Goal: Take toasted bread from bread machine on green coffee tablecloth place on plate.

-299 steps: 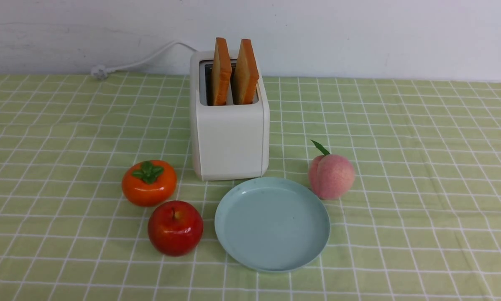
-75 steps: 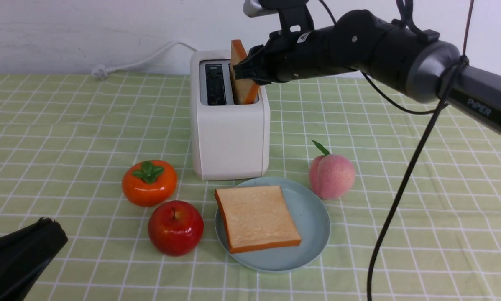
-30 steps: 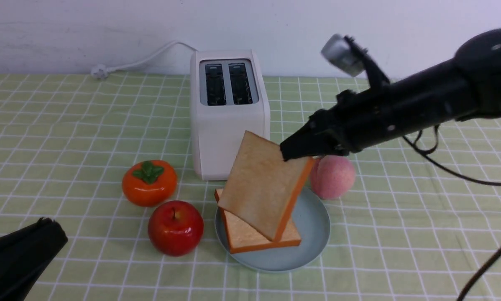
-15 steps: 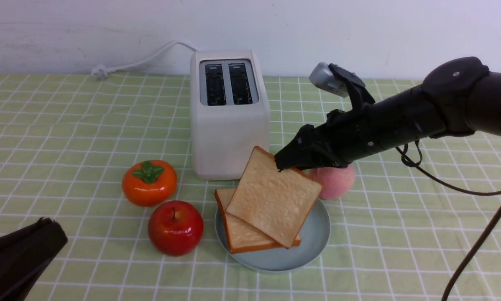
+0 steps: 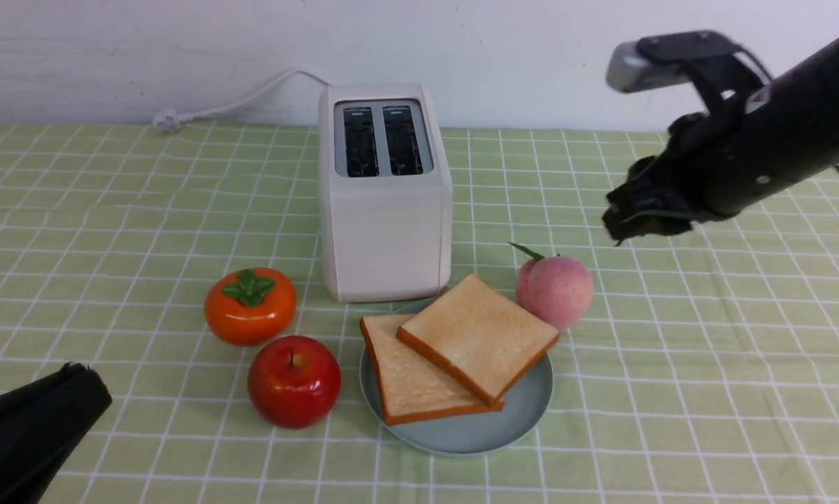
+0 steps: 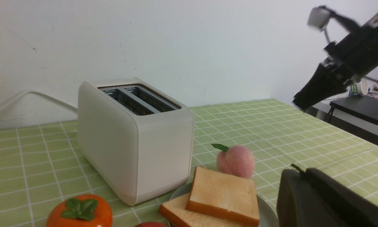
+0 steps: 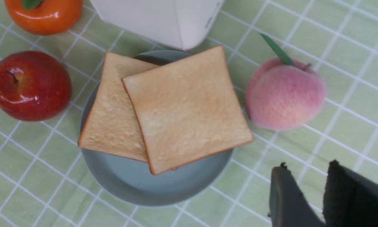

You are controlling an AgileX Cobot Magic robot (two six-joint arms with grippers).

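Note:
Two slices of toasted bread lie on the light-blue plate (image 5: 475,437). The upper slice (image 5: 477,336) rests askew across the lower slice (image 5: 405,381) and overhangs the rim toward the peach. The cream bread machine (image 5: 384,224) stands behind the plate on the green coffee tablecloth (image 5: 706,364) with both slots empty. My right gripper (image 5: 619,227) is open and empty, raised above the cloth to the right of the peach. In the right wrist view its fingertips show at the lower right. My left gripper (image 5: 90,385) is shut and empty at the near left.
An orange persimmon (image 5: 250,306) and a red apple (image 5: 293,381) sit left of the plate. A pink peach (image 5: 555,290) sits just to the right of the upper slice. The white power cord (image 5: 237,101) runs along the back wall.
My right gripper has let go of the second slice, which now lies flat on the first. The gripper has risen and drawn back to the right. The left arm has risen and its gripper has closed.

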